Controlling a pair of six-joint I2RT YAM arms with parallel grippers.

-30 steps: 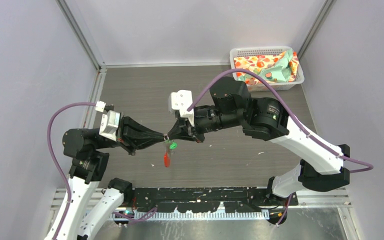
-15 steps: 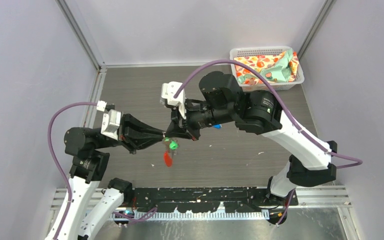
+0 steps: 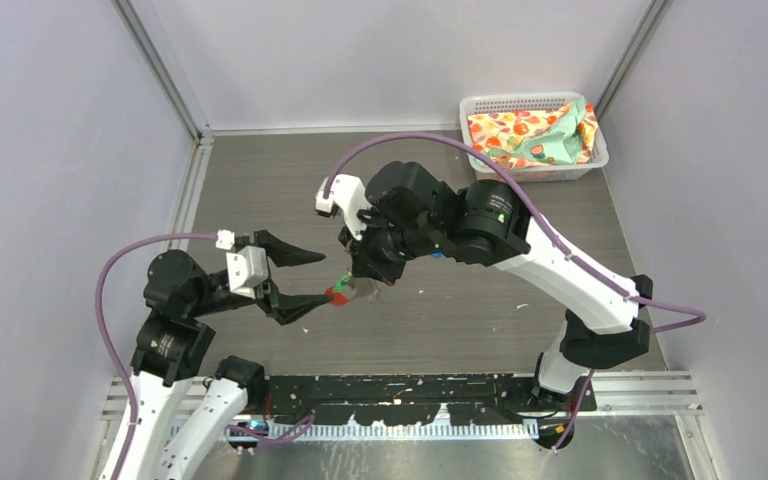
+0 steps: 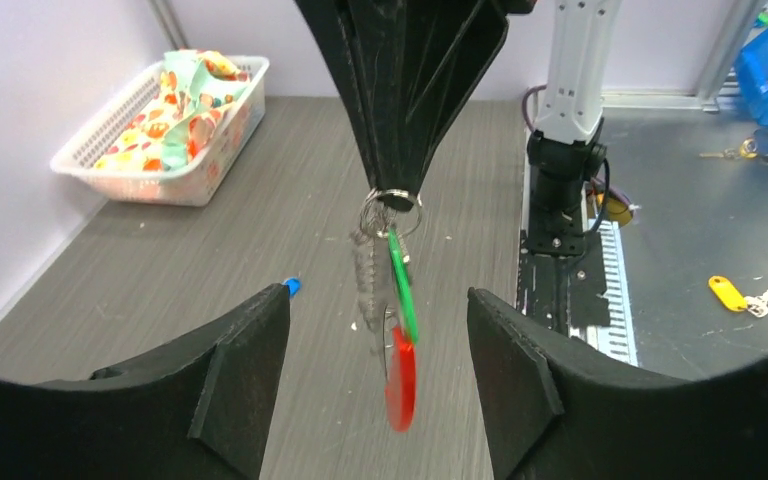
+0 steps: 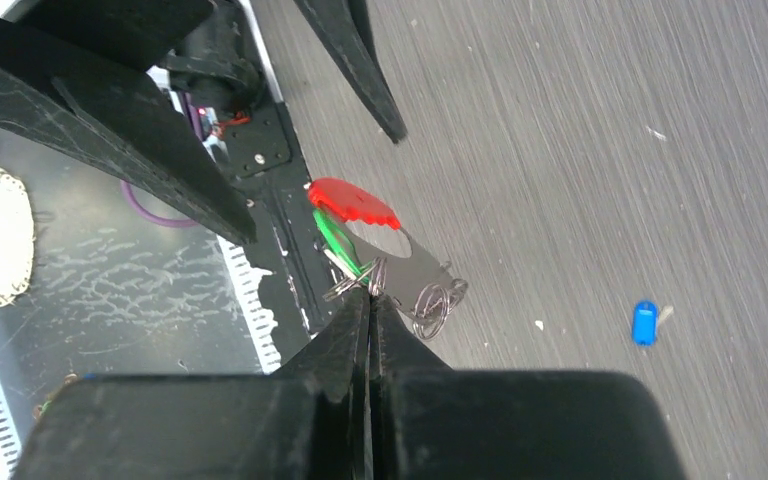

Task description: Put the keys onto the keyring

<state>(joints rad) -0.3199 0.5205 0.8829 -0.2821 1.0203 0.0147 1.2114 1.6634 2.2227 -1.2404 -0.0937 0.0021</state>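
Observation:
The keyring (image 4: 392, 200) hangs from my right gripper (image 5: 370, 292), which is shut on its wire loops. The flat red tag (image 4: 400, 375) dangles lowest, and the green-headed key (image 4: 400, 290) hangs on the ring above it. My left gripper (image 4: 378, 300) is open, its fingers (image 4: 230, 380) standing either side of the hanging ring without touching it. In the top view the keyring (image 3: 340, 294) sits just off the tip of my left gripper (image 3: 318, 277), under the right gripper (image 3: 353, 282). The blue-headed key (image 5: 644, 322) lies alone on the table (image 5: 580, 120).
A white basket (image 3: 480, 103) holding patterned cloth stands in the far right corner. Grey walls close in the table on three sides. A black rail (image 3: 410, 385) runs along the near edge. A yellow-tagged key (image 4: 728, 293) lies on the metal surface beyond it.
My left gripper has let go of the keyring and opened part way. The right arm has come down a little, carrying the ring alone.

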